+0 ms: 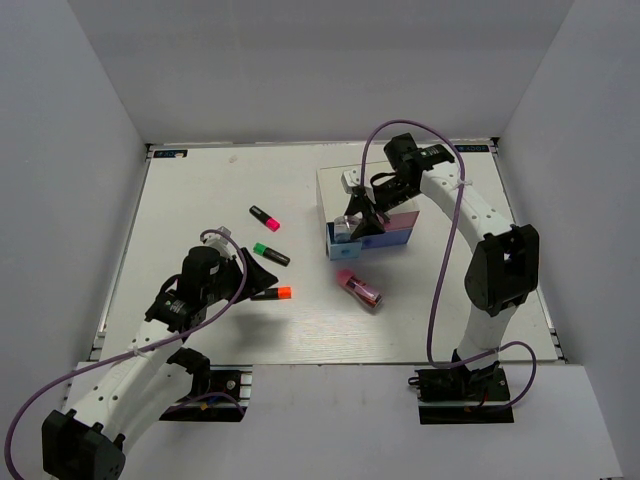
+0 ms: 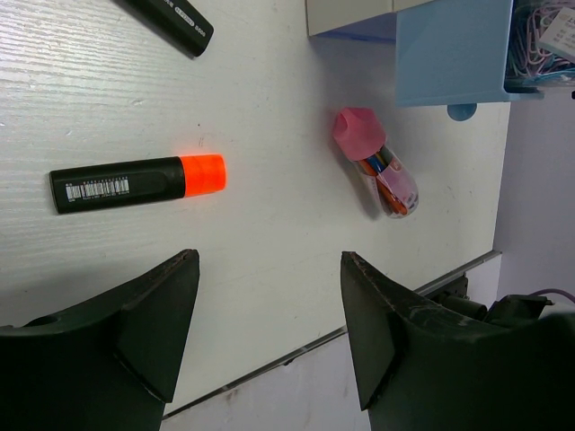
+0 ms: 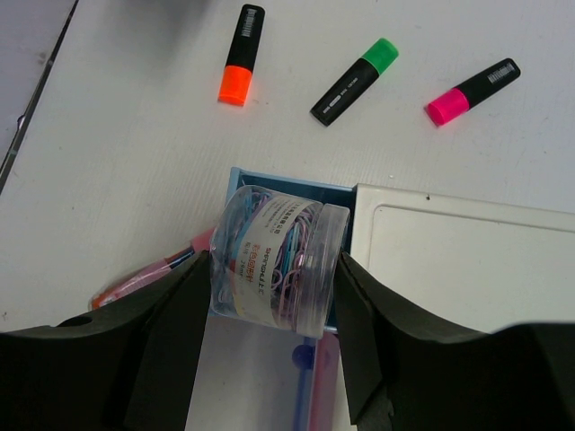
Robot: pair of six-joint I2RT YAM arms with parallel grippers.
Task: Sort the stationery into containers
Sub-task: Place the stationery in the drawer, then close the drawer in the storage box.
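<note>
My right gripper [image 3: 269, 269] is shut on a clear round tub of coloured paper clips [image 3: 274, 260]. It holds the tub on its side just over the pulled-out light-blue drawer [image 3: 278, 180] of the white-topped box [image 3: 467, 260]. In the top view the tub [image 1: 343, 232] is at the box's left front. The pink-capped [image 1: 264, 217], green-capped [image 1: 270, 253] and orange-capped [image 1: 272, 293] highlighters lie left of the box. The pink oblong gadget [image 1: 359, 288] lies in front of it. My left gripper [image 2: 269, 260] is open and empty, just near of the orange highlighter [image 2: 135, 182].
The box's pink front [image 1: 395, 220] and wide blue-purple lower front [image 1: 385, 243] are shut. The pink gadget [image 2: 377, 163] lies right of my left gripper and in front of the open drawer [image 2: 454, 49]. The table's top lies under my left fingers.
</note>
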